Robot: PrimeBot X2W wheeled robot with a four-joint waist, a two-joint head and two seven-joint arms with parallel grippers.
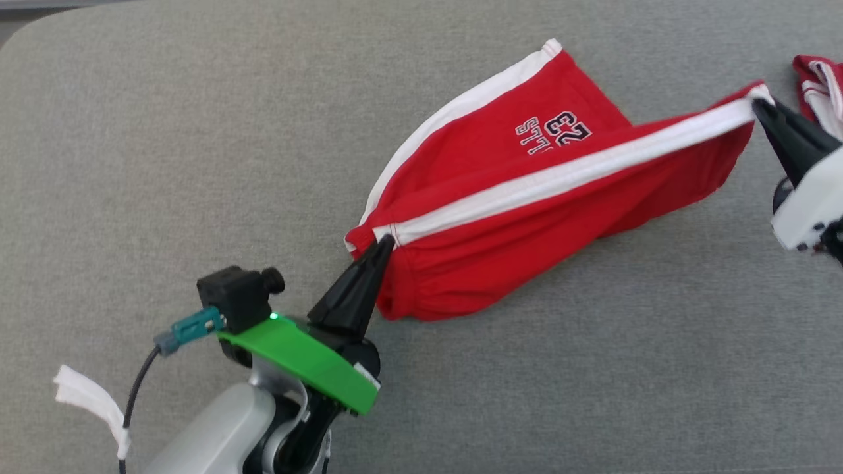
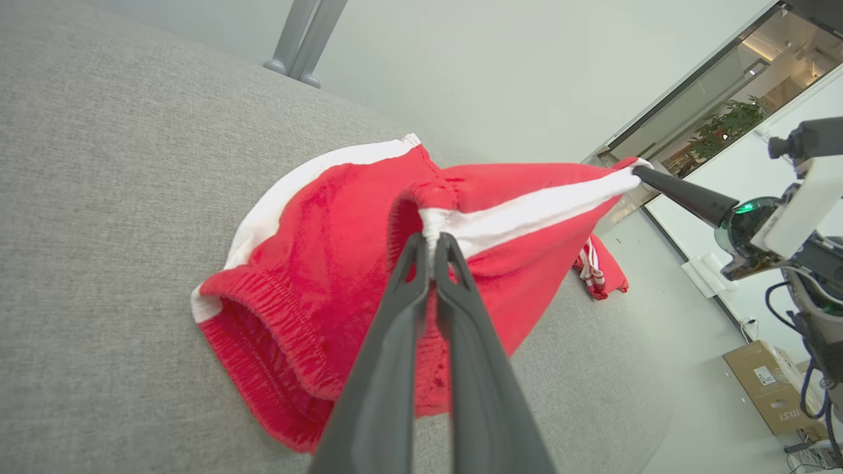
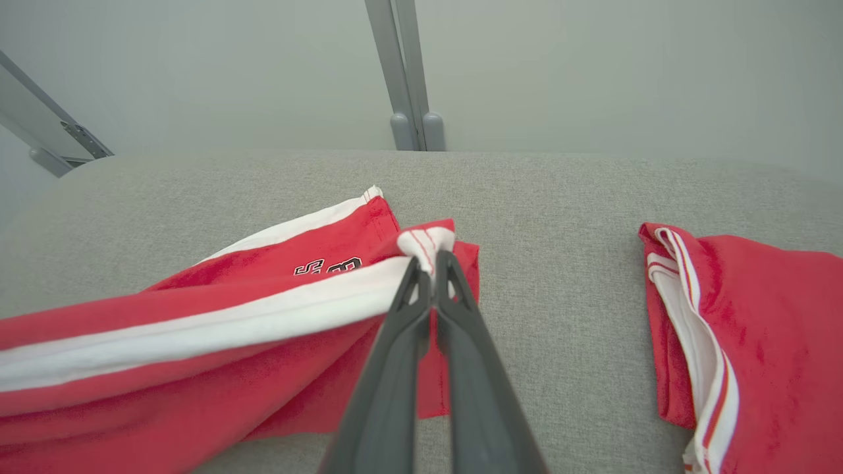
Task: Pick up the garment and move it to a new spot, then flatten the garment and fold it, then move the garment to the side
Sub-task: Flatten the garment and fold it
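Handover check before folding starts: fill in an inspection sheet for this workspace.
Surface: grey fabric pad.
Job's things: red shorts, white side stripe, held stretched by both ends, lower folds on the pad.
Clutter: second red garment at the pad's right edge.
Grippers: left gripper shut on waistband end; right gripper shut on leg-hem end.
Cables: black cable, teal connector, at left wrist.
Surroundings: metal posts, cardboard box, plant behind glass.

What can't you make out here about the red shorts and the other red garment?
- Print on the red shorts: right wrist view, lower part hidden behind the folded white stripe.
- Second red garment: head view, cut off by the right edge; its kind is unclear.
- Cloth layers pinched: wrist views, hidden inside the shut jaws.
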